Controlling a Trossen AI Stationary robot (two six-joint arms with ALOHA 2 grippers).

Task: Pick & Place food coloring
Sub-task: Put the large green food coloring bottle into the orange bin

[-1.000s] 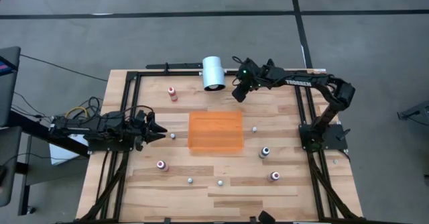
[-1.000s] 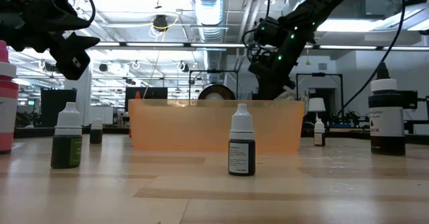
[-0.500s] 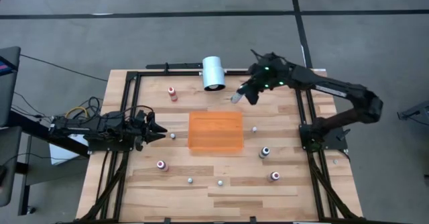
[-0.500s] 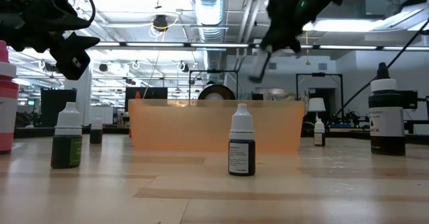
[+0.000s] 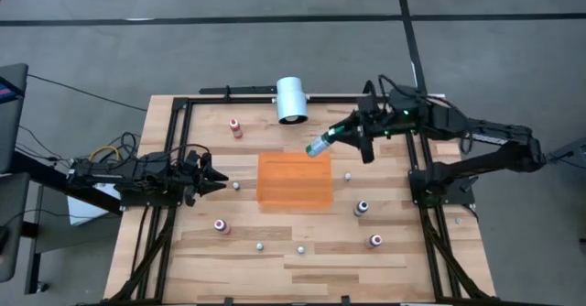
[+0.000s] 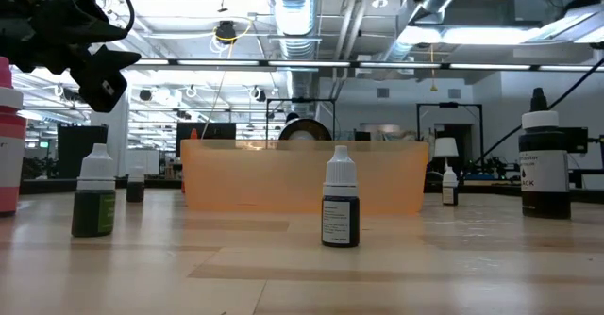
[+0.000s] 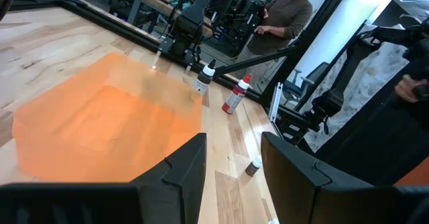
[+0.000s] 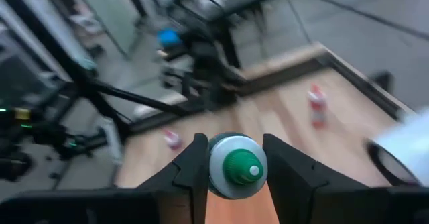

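We see a wooden table (image 5: 302, 260) edged by a black frame (image 5: 188, 104); an orange tray (image 5: 294, 180) sits mid-table; a white cylinder (image 5: 292, 100) lies at the far edge; small bottles stand scattered: red (image 5: 235, 127), pink (image 5: 222, 225), dark (image 5: 362, 208), another red (image 5: 375, 241).

A robotics lab: exposed ceiling ducts (image 6: 293, 13), strip lights, equipment racks, and a wooden workbench (image 5: 275, 242).
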